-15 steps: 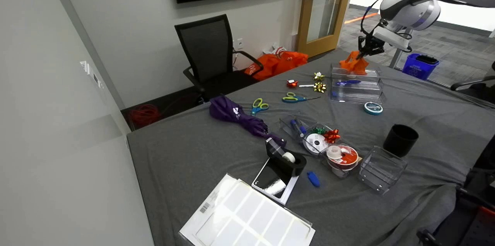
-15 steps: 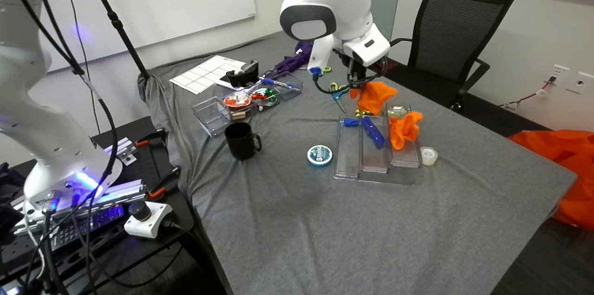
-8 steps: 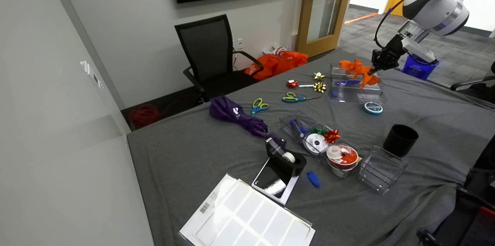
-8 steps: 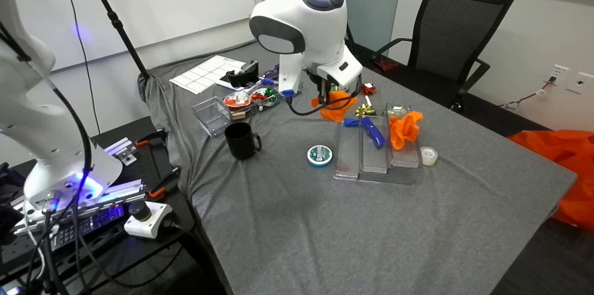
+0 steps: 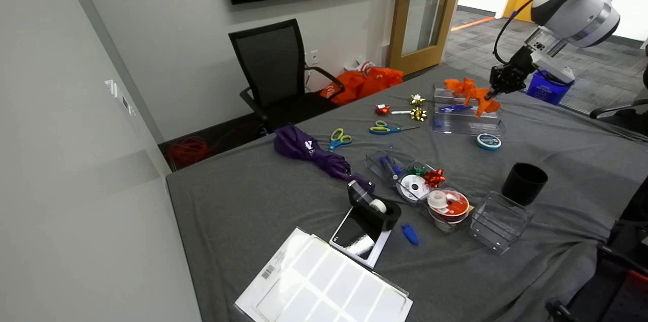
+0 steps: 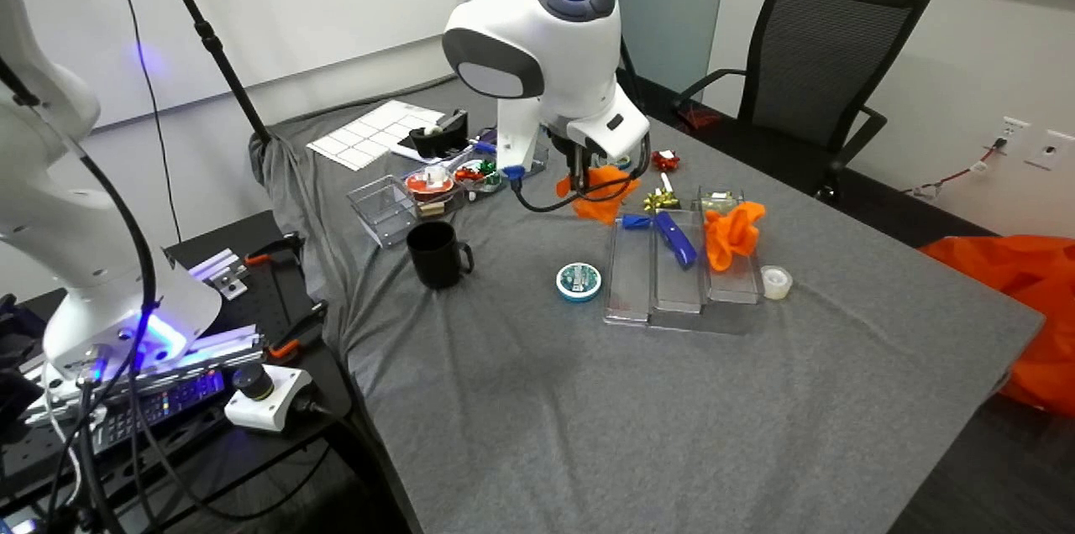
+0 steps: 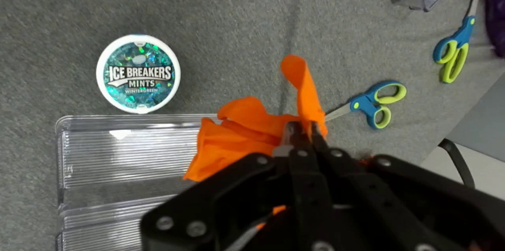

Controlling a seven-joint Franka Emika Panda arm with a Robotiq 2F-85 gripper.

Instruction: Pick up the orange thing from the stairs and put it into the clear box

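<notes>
Gripper (image 7: 303,132): pinched nearly together on a fold of the orange cloth (image 7: 232,144).
Orange cloth: hangs aloft from this grip; in the wrist view, hides part of the edge of the clear stepped tray (image 7: 130,156).
Second orange cloth (image 6: 731,237): lies on an end step of the tray, beside the blue object (image 6: 674,240).
Clear box (image 5: 501,220): stands just beside the black mug (image 5: 524,184), well apart from the gripper.
Mint tin (image 7: 138,73): rests just beside the tray.
</notes>
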